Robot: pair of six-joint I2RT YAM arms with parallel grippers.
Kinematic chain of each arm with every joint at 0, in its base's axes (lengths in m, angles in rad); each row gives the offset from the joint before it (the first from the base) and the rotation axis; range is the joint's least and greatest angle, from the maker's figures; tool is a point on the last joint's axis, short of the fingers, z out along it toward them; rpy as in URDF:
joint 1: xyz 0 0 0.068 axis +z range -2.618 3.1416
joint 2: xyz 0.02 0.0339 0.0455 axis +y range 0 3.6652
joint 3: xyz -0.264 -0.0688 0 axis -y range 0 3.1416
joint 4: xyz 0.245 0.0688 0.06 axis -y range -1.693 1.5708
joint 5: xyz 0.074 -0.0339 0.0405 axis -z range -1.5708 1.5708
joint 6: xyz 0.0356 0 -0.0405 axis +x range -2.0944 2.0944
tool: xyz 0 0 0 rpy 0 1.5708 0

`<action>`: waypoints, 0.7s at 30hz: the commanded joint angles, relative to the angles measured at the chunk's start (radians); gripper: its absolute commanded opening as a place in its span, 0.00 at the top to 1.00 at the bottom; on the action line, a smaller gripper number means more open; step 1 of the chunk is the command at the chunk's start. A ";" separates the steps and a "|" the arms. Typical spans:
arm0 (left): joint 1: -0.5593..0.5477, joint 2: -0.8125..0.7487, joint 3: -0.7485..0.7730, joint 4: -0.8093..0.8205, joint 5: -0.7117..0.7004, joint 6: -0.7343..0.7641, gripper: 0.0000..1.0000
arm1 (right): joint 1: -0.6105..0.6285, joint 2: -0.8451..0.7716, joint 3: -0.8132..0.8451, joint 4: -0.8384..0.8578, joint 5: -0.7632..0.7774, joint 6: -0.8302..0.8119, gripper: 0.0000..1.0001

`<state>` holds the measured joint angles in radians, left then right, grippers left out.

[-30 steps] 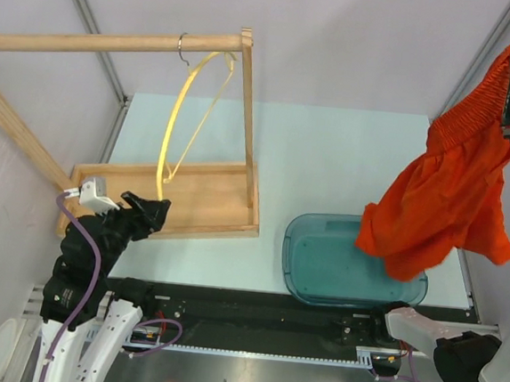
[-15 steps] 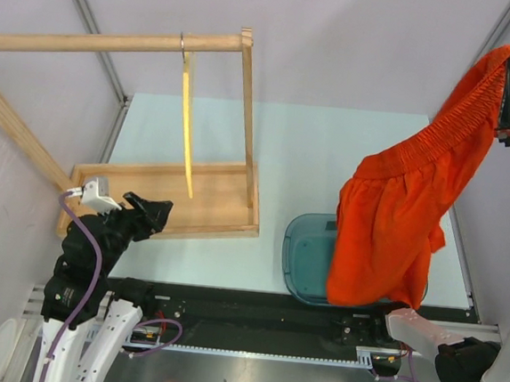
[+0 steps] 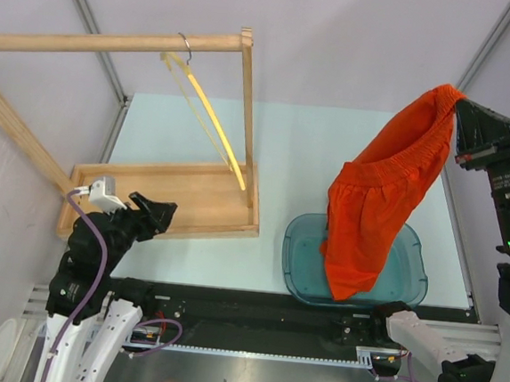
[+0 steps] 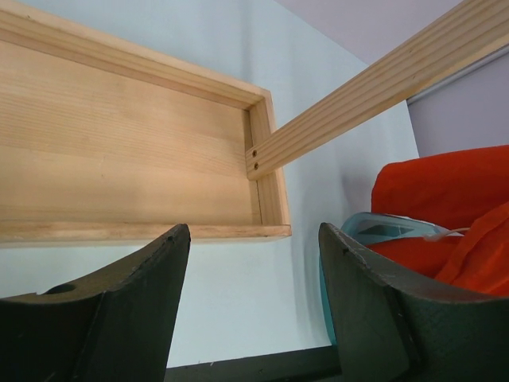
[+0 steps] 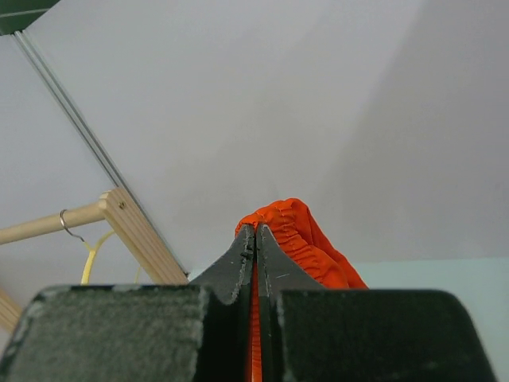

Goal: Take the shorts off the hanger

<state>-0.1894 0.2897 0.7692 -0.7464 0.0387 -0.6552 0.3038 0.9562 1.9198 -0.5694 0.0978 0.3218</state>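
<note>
Left pincer (image 4: 253, 239): parked low beside the wooden tray (image 4: 119, 159), jaws apart, empty. Hanger (image 3: 211, 116): bare, hooked on the rail (image 3: 89, 41). Shorts (image 3: 379, 202): off it, dangling over the tub (image 3: 299, 248) from the right pincer (image 5: 255, 239), probably for dropping in. The right wrist and top external views show the jaws clamped on the waistband.

open left gripper (image 4: 253, 239), wooden tray (image 4: 119, 159), orange shorts (image 4: 445, 183)

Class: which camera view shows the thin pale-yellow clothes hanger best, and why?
Top external: the whole thin pale-yellow hanger hangs from the wooden rail by its silver hook. Right wrist catches only the hook and a yellow sliver. Left wrist shows none of it.
</note>
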 commanded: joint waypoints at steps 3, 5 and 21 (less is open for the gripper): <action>0.002 0.046 -0.028 0.067 0.058 -0.007 0.29 | 0.000 -0.123 0.041 -0.027 0.014 -0.021 1.00; 0.002 0.054 -0.036 0.076 0.064 -0.007 0.29 | -0.002 -0.149 0.039 -0.061 0.007 -0.018 1.00; 0.002 0.029 -0.054 0.067 0.073 -0.007 0.28 | 0.000 -0.154 -0.283 0.031 -0.290 0.210 1.00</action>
<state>-0.1894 0.3393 0.7086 -0.6861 0.1085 -0.6575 0.3038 0.7719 1.7023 -0.6361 -0.0986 0.4603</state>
